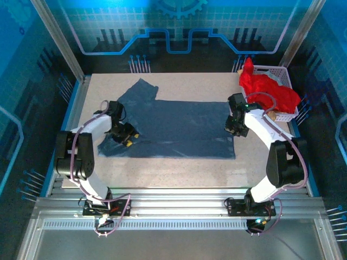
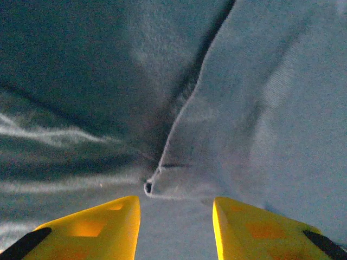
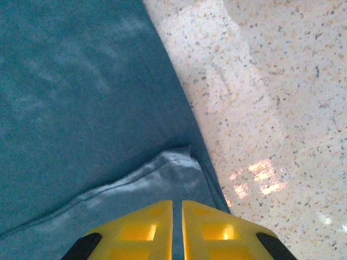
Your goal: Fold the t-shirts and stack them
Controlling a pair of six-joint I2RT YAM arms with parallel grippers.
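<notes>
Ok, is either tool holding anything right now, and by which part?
The right tool is over the blue t-shirt at its right-side hem edge, holding nothing; the left tool is open over the shirt, holding nothing.

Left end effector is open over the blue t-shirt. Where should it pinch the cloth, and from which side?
Pinch the loose hem corner of the blue t-shirt, lying just ahead of the left end effector. Probably advance straight ahead and down, one finger either side: the edge curls up there, giving a lip, while the surrounding cloth lies flatter.

Shirt (image 1: 184, 127) on table (image 1: 162, 170) (basket (image 1: 280, 74) far-right)
</notes>
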